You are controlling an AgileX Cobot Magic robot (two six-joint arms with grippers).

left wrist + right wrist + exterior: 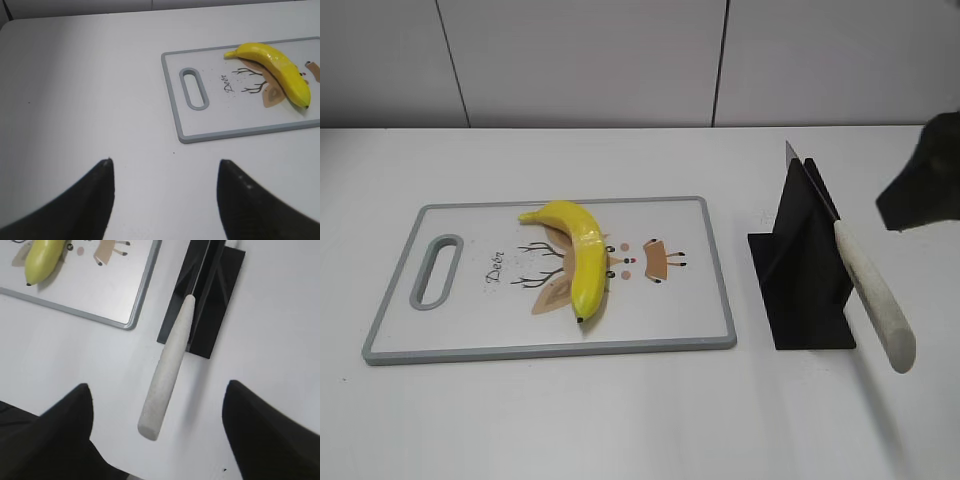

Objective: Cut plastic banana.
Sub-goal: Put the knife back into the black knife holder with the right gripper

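A yellow plastic banana (576, 255) lies whole on a white cutting board (470, 325) with a grey rim; it also shows in the left wrist view (275, 70) and the right wrist view (42, 260). A knife with a pale handle (876, 292) rests in a black stand (798, 265), handle pointing toward the front; in the right wrist view the handle (167, 367) lies between and beyond the fingers. My right gripper (157, 390) is open, above and short of the handle's end. My left gripper (165, 161) is open and empty over bare table, just in front of the board's handle end.
The table is white, with a grey panelled wall behind. Part of the right arm (925, 180) shows dark at the right edge of the exterior view. The board has a handle slot (437, 270) at its left end.
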